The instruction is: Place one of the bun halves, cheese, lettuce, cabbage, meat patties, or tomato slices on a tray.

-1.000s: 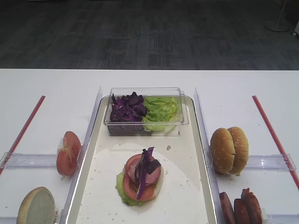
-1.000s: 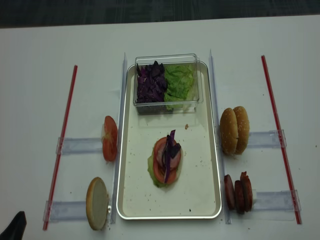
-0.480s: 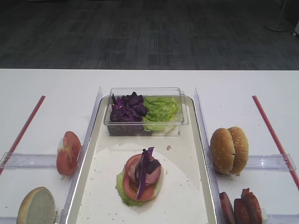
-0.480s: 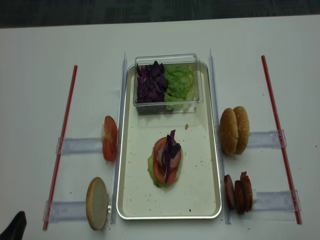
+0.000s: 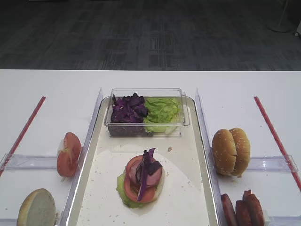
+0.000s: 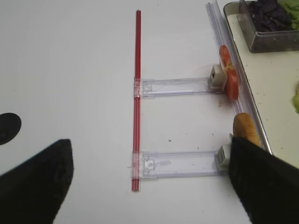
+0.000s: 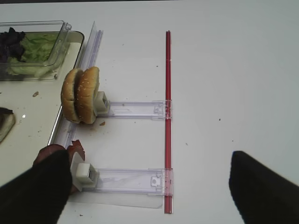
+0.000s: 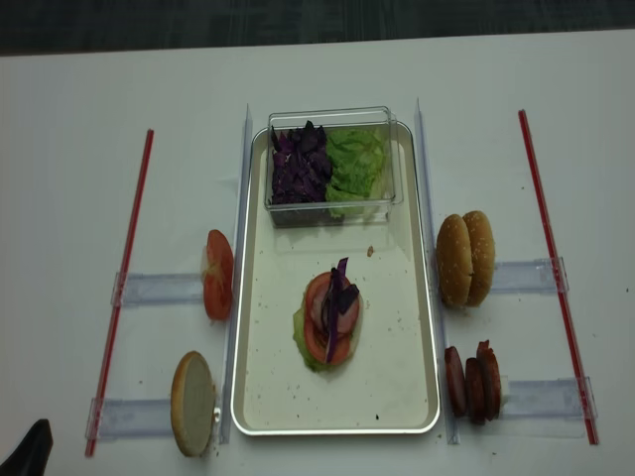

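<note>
You had the tray (image 8: 260, 397), a long silvery metal rectangle with a shiny raised rim and a pale, crumb-flecked floor, at the centre of the white table (image 8: 79, 119). On its floor toward 6 o'clock sat a stack (image 8: 330, 322): a bun half at the bottom, pale green crinkly lettuce on it, bright red tomato and a pinkish slice above, dark purple cabbage strips on top. At the tray's 12 o'clock end stood a clear plastic tub (image 8: 392, 198) holding shredded cabbage (image 8: 301, 164) beside lettuce (image 8: 355, 164).

At 3 o'clock, two golden sesame bun halves (image 8: 465, 258) stood on edge together; reddish-brown meat patties (image 8: 473, 382) stood at 4 o'clock. At 9 o'clock a tomato slice (image 8: 217, 275) stood upright, and at 7 o'clock a single bun half (image 8: 192, 403) showed its pale cut face. Each group leaned on a clear plastic holder (image 8: 159, 289), and thin red strips (image 8: 124, 278) lay on both outer sides.

Your left end effector (image 6: 149, 186) stood spread wide, holding nothing; the right end effector (image 7: 145, 186) was likewise spread and empty.

Compared with a second earlier, nothing on the table had shifted.
</note>
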Controlling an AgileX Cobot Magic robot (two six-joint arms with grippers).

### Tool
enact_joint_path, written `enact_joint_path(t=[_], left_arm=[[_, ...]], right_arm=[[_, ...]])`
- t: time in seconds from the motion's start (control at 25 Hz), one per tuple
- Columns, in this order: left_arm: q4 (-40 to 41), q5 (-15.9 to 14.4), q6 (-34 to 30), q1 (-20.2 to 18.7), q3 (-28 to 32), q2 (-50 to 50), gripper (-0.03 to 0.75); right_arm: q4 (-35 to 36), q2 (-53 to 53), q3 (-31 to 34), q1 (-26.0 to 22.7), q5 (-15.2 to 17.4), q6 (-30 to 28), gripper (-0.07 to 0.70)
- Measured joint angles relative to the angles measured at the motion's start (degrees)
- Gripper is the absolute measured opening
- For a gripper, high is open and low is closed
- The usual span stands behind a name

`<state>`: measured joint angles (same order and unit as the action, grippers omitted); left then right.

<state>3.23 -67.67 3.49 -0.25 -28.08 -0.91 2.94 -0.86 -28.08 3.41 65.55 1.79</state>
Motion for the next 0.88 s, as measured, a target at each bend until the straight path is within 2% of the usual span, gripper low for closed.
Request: enact_joint_path(t=[0.88], left_arm=[[0.0,0.0,0.0,0.0,0.0,0.0,0.620]], right_arm=[[0.0,0.0,0.0,0.0,0.2,0.0,0.692]])
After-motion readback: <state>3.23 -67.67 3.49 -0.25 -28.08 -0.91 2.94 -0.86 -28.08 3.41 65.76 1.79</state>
